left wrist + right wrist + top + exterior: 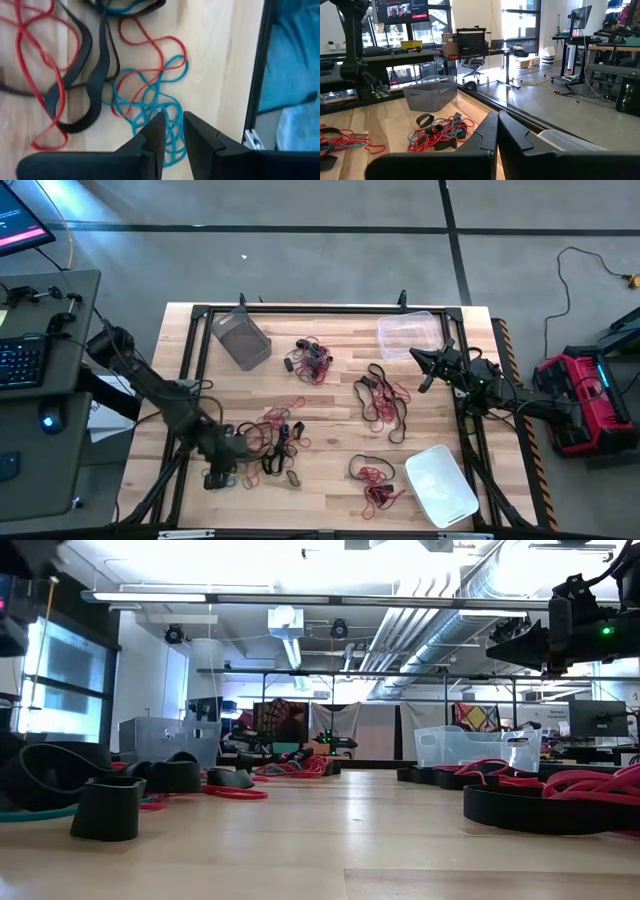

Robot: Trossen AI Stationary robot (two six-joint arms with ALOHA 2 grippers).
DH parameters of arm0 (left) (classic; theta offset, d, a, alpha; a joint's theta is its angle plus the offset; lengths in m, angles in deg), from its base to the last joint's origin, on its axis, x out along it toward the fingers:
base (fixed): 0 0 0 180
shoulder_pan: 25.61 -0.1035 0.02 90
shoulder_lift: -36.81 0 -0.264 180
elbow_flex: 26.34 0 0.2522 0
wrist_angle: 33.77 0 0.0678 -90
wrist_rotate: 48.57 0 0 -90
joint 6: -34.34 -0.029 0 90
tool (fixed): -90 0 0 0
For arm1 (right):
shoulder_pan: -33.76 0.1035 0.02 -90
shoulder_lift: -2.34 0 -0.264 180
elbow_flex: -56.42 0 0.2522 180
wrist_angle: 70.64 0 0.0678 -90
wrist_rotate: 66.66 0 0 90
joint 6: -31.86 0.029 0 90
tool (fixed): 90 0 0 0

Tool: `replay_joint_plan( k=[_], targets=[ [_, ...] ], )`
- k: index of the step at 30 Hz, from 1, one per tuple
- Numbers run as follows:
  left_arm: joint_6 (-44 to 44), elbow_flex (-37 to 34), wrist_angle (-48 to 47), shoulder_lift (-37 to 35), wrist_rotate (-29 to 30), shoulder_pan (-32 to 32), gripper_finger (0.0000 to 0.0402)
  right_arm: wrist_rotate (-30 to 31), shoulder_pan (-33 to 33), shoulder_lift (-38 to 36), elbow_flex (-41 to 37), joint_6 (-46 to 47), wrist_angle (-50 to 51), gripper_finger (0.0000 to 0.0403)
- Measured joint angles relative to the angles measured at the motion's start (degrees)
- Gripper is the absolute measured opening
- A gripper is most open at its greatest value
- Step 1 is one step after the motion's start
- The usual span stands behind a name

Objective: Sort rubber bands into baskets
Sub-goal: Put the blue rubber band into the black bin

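Observation:
Rubber bands lie in loose piles on the wooden table: red, black and teal ones (272,438) at the near left, others at the far middle (312,358), the centre right (382,400) and the near right (375,480). The grey-tinted basket (242,337) stands far left, the clear basket (410,335) far right and the whitish basket (440,485) near right. My left gripper (173,120) points steeply down at the table's near left (220,473), slightly open over a teal tangle (150,102). My right gripper (497,116) waits shut and level at the right edge (428,366). My left gripper's two fingertips (159,122) stand over the near end of the teal tangle (172,142), one on either side of a few strands. Whether they touch the bands I cannot tell.
The black frame rail (257,70) along the table's left edge runs close beside the left gripper. Red loops (40,75) and wide black bands (95,80) lie tangled right next to the teal ones. Bare wood (330,430) lies between the piles.

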Motion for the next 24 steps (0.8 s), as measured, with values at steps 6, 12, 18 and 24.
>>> replay_joint_plan(
  k=[6, 12, 18, 24],
  targets=[
    [8.44, 0.0, -2.43, 2.13, 6.06, 6.3, 0.0056, 0.0, 0.0, 0.0, 0.01, 0.01, 0.0, 0.0],
    [11.85, 0.0, -5.65, 7.64, 5.13, 8.99, 0.0056, 0.0, 0.01, 0.0, 0.01, -0.01, 0.01, 0.0],
    [12.35, 0.0, -5.59, 10.82, 3.46, 9.16, 0.0056, 0.0, 0.0, 0.0, 0.01, 0.01, 0.02, 0.0],
    [12.35, 0.0, -5.56, 12.55, 1.57, 9.18, 0.0061, 0.0, 0.0, 0.0, 0.01, -0.01, 0.0, 0.0]
  ],
)
